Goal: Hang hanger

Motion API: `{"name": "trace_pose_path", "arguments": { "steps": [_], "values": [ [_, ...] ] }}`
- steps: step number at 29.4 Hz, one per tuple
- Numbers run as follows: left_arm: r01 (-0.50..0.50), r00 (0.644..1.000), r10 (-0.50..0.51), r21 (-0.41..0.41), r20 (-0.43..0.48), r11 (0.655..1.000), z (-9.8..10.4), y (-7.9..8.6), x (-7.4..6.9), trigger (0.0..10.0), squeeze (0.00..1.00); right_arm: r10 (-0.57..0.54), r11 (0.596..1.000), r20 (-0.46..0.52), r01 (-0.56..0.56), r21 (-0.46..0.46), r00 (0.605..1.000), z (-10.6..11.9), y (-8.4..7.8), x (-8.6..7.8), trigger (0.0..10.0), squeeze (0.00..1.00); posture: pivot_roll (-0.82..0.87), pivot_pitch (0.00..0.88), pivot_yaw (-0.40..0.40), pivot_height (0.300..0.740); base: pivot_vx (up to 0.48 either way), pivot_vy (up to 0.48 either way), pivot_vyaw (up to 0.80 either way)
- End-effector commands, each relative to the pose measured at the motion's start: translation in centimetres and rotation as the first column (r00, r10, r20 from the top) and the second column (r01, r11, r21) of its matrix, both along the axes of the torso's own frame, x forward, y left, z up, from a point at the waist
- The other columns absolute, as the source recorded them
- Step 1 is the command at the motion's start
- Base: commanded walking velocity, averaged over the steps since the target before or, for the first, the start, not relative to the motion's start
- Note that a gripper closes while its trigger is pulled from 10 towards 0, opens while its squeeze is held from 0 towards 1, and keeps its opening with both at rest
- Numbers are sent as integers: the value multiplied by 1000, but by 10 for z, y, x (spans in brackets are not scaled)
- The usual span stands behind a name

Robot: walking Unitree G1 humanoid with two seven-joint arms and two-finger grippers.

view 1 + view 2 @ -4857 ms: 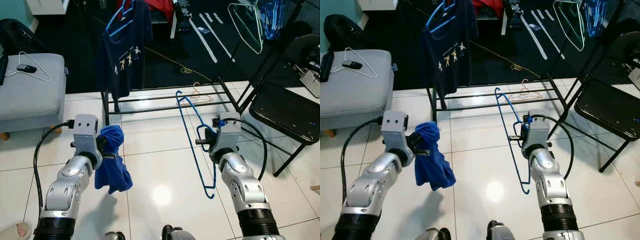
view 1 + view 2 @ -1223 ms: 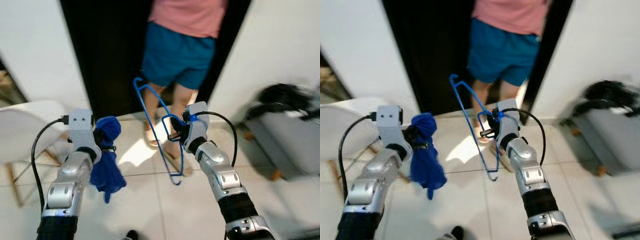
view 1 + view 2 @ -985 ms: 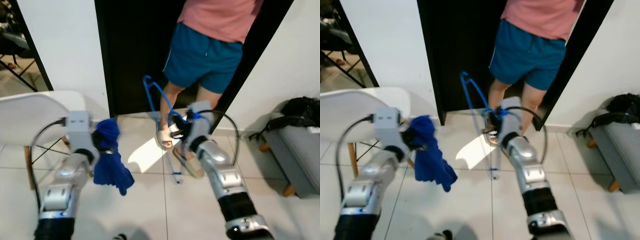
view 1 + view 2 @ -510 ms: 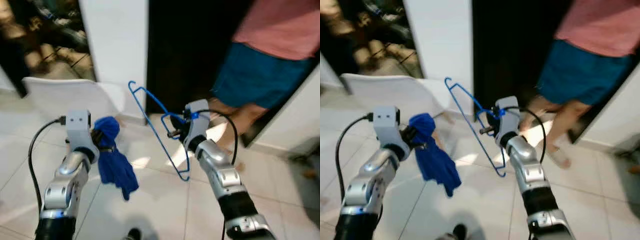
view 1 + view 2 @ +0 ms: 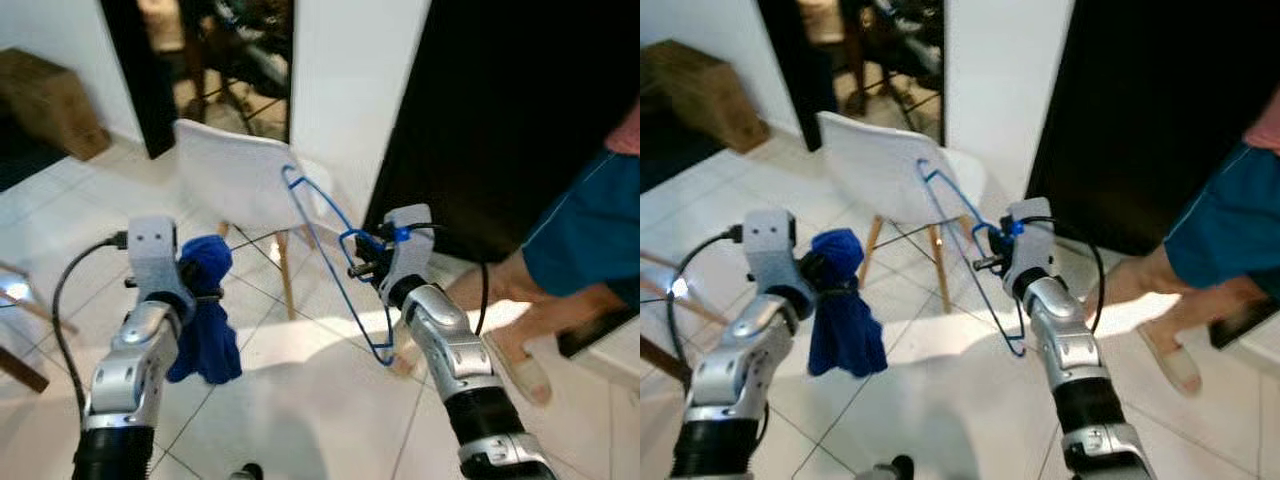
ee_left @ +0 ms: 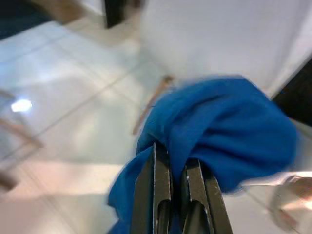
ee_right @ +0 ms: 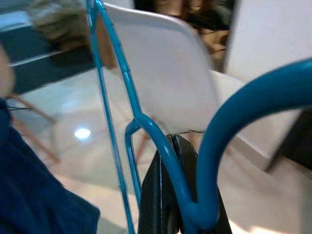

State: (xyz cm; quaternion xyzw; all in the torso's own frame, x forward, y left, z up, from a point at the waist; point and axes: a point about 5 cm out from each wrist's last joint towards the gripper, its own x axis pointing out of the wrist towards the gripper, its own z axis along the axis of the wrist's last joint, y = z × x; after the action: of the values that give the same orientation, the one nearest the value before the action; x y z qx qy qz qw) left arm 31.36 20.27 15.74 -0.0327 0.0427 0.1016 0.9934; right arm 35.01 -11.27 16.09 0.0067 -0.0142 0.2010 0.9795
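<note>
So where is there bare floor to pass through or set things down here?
Bare tile lies between the blue cloth in the left gripper and the blue hanger in the right gripper. Ahead it is crowded: white chair, and a person's legs to the right.

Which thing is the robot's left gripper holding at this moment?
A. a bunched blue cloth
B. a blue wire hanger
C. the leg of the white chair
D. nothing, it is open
A: the left gripper is shut on the bunched blue cloth, which hangs down from its fingers, while the blue hanger is in the right gripper.
</note>
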Motion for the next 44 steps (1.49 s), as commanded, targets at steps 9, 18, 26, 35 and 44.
{"name": "trace_pose_path", "arguments": {
  "steps": [9, 18, 26, 35, 44],
  "values": [
    [116, 993, -120, -141, -21, 983, 2, -20, 1, 10000, 0, 8, 1000, -12, -8, -4, 1000, -1, -1, 2, 10000, 0, 19, 180, -94, 740, 0, 0, 800],
    [113, 991, -112, -15, 66, 993, 15, -19, -3, 10000, 0, 44, 998, 36, -45, 49, 998, 9, 2, 1, 10000, 0, 21, 154, -83, 740, 0, 0, 800],
    [141, 985, -143, 28, 92, 990, 26, -26, -2, 10000, 0, 145, 986, 80, -150, 71, 986, 17, 13, -5, 10000, 0, 21, 141, -80, 740, 0, 0, 800],
    [32, 979, -48, 85, 197, 996, 38, -16, -5, 10000, 0, 260, 965, 84, -262, 12, 962, 15, 21, -10, 10000, 0, 25, 126, -95, 740, 0, 0, 356],
    [-45, 940, -2, 130, 342, 991, 69, -6, -4, 10000, 0, 270, 963, 135, -267, -35, 953, 25, 24, -6, 10000, 0, 29, 142, -100, 740, 32, 0, 0]
  ]
}}
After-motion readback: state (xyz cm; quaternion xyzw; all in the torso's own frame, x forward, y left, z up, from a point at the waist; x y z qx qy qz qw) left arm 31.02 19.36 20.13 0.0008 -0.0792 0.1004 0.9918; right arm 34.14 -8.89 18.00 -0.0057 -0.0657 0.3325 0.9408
